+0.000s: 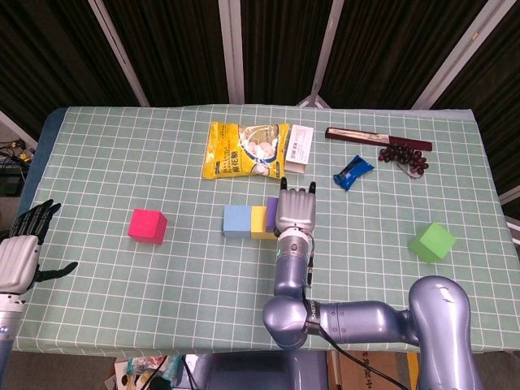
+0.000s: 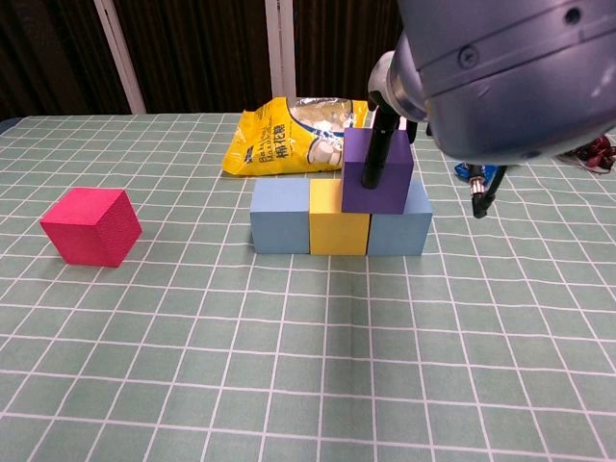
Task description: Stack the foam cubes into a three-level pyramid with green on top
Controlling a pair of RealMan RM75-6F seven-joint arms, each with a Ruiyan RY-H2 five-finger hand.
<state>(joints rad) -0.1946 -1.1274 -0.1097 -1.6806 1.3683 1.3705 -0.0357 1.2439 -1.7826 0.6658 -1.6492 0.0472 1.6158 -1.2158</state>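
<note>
A row of three cubes stands mid-table: light blue (image 2: pixel 279 217), yellow (image 2: pixel 339 221), light blue (image 2: pixel 402 229). A purple cube (image 2: pixel 385 178) sits on top, over the yellow and the right blue one. My right hand (image 1: pixel 294 213) reaches over the row and holds the purple cube, with a dark finger (image 2: pixel 372 159) pressed on its front face; its far side is hidden. The green cube (image 1: pixel 432 241) lies alone far right. The pink cube (image 1: pixel 147 225) (image 2: pixel 91 226) rests at the left. My left hand (image 1: pixel 20 252) hovers open at the table's left edge.
A yellow snack bag (image 1: pixel 245 150) lies just behind the row, with a white card (image 1: pixel 298 149) beside it. A blue packet (image 1: pixel 353 171), dark grapes (image 1: pixel 404 156) and a long dark box (image 1: pixel 378 139) sit at the back right.
</note>
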